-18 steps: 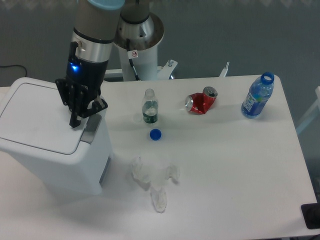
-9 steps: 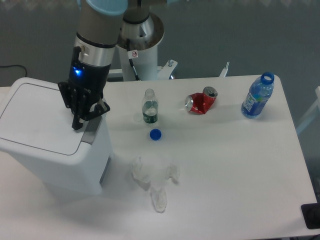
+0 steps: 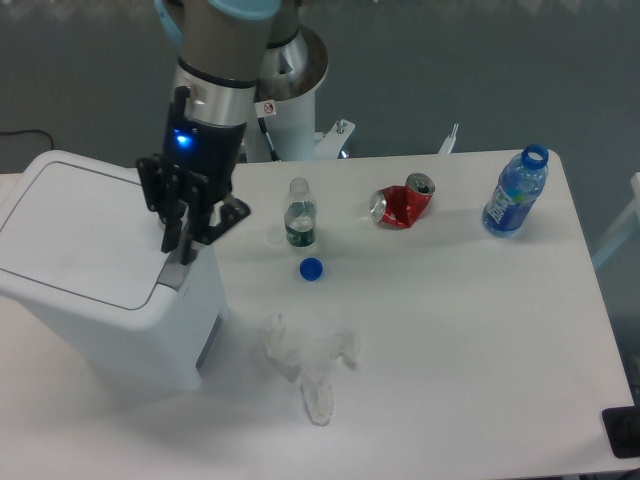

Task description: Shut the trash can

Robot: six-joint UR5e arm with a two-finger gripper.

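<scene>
The trash can (image 3: pixel 90 270) is a large white boxy bin at the table's left, its flat lid lying down on the body. A grey latch tab (image 3: pixel 181 271) sits at the lid's right edge. My gripper (image 3: pixel 186 245) hangs just above that tab, over the bin's right rim, pointing down. Its black fingers (image 3: pixel 172 235) stand close together with nothing held between them.
A small clear bottle (image 3: pixel 299 214) stands right of the gripper with a blue cap (image 3: pixel 311 268) in front of it. A crushed red can (image 3: pixel 402 203) and a blue bottle (image 3: pixel 516 192) lie farther right. Crumpled clear plastic (image 3: pixel 308 365) lies near the bin's front.
The gripper and arm have moved right and slightly up, from over the lid's right edge to above the latch tab. The lid looks unchanged.
</scene>
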